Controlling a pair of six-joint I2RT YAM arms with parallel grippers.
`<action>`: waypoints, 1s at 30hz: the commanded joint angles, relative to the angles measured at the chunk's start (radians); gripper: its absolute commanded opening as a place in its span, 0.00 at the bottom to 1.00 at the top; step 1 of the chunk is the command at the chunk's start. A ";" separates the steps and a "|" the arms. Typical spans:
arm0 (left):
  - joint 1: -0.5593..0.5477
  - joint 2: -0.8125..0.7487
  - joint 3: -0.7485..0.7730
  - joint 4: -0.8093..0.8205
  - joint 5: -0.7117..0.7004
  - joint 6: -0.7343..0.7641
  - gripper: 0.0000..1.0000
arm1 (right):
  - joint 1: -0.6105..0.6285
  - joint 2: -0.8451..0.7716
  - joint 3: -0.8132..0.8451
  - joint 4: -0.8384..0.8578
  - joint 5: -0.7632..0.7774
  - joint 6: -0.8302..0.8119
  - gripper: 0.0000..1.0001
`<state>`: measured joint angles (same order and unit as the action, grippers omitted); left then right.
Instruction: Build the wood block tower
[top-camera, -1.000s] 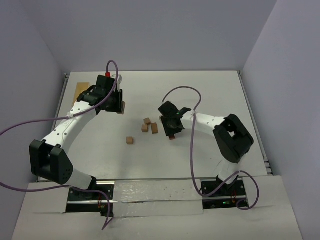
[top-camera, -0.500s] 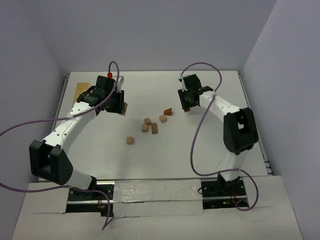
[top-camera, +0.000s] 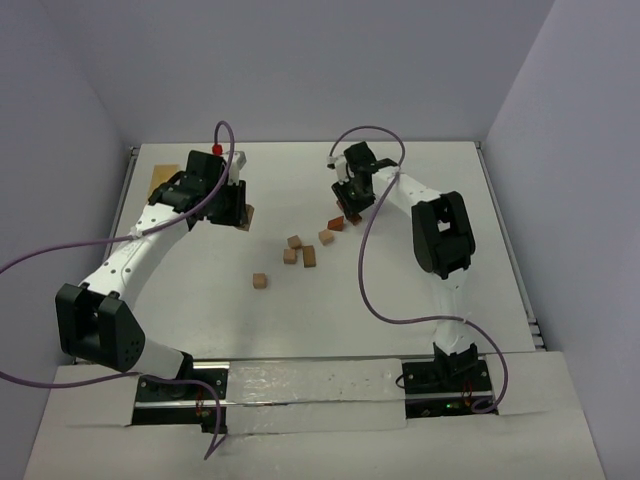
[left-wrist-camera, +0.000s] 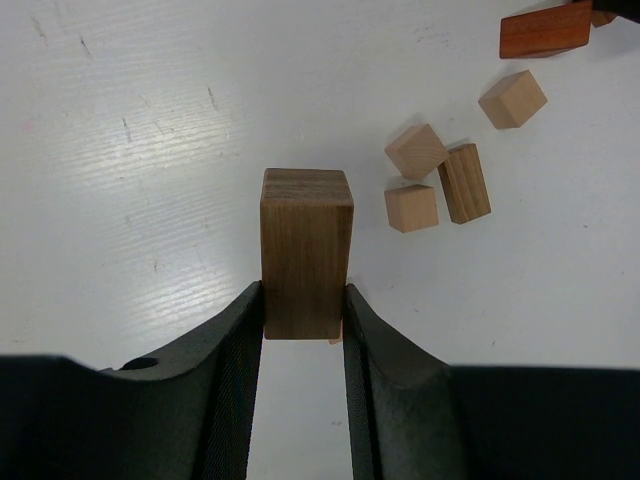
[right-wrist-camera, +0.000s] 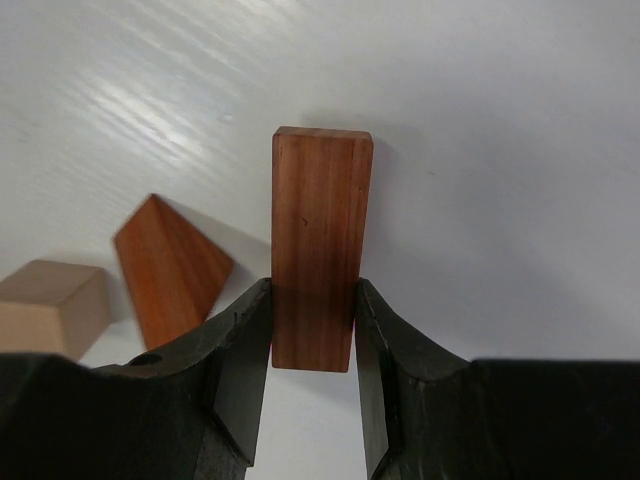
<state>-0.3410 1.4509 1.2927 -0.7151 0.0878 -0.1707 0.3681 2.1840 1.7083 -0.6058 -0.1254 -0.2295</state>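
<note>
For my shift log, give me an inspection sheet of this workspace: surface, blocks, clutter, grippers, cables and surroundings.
Surface: white table, faint scratches.
Job's things: five loose blocks grouped mid-table, one of them red-brown; a lone block nearer the arms; no tower standing.
Clutter: pale wooden box at the far left, partly behind the left arm.
Grippers: left gripper shut on a dark brown block; right gripper shut on a reddish brick.
Cables: purple cables loop off both arms; none lies on the blocks.
Surroundings: plain grey walls on three sides; nothing else seen.
</note>
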 joint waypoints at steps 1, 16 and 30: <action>0.011 -0.019 0.059 0.006 0.032 0.011 0.00 | 0.093 0.021 0.089 -0.110 -0.031 -0.062 0.00; 0.027 -0.034 0.061 -0.004 0.033 0.007 0.00 | 0.274 0.009 0.000 -0.086 -0.070 -0.067 0.00; 0.049 -0.070 0.053 0.003 0.005 -0.012 0.00 | 0.489 -0.039 -0.081 -0.018 -0.063 0.010 0.00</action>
<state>-0.3113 1.4338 1.3097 -0.7258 0.1049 -0.1722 0.7909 2.1888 1.6825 -0.6426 -0.1547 -0.2768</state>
